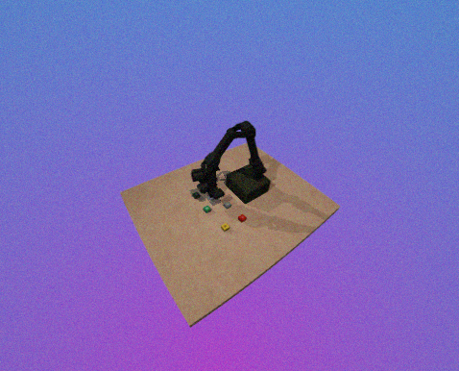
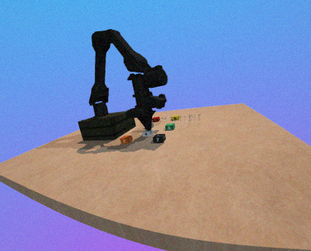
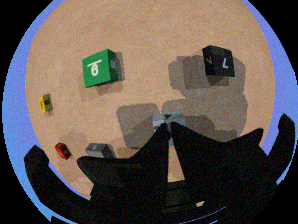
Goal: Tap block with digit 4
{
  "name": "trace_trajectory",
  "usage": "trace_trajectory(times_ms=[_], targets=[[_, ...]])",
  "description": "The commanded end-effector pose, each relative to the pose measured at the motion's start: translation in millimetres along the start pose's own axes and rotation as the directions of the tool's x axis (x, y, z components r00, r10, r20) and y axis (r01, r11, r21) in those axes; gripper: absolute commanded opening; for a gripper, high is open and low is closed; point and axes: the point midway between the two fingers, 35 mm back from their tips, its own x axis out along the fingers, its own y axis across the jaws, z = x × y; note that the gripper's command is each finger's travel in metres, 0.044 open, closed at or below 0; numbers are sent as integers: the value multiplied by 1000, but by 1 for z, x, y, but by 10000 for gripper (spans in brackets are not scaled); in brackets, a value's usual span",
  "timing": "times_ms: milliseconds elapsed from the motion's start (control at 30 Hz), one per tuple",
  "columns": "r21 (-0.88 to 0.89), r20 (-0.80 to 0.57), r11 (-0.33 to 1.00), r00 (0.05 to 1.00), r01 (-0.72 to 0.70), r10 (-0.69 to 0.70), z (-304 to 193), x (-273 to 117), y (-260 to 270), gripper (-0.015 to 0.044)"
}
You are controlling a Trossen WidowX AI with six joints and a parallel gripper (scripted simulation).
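Observation:
The white block stands on the table, and its side face seems to show a 4 in the exterior view. My gripper points down with its fingertips together and nothing between them. The tips are right at the top of the white block, over its middle. Whether they touch it I cannot tell. In the wrist view the fingers and shadow cover part of the block, and the digit on its top is mostly hidden.
A black 7 block and a green block stand nearby. A grey block, an orange block, a red block and a yellow block also stand around.

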Motion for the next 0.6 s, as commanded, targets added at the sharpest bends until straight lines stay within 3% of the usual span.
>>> trace_trajectory(times_ms=[0, 200, 400, 567], targets=[[5, -8, 1000, 1000, -2, 2, -3, 4, 1, 20], [5, -8, 1000, 1000, -1, 1, -2, -24, 1, 20], [5, -8, 1000, 1000, -1, 2, -2, -26, 1, 20], [-66, -13, 998, 1000, -12, 12, 6, -40, 52, 151]])
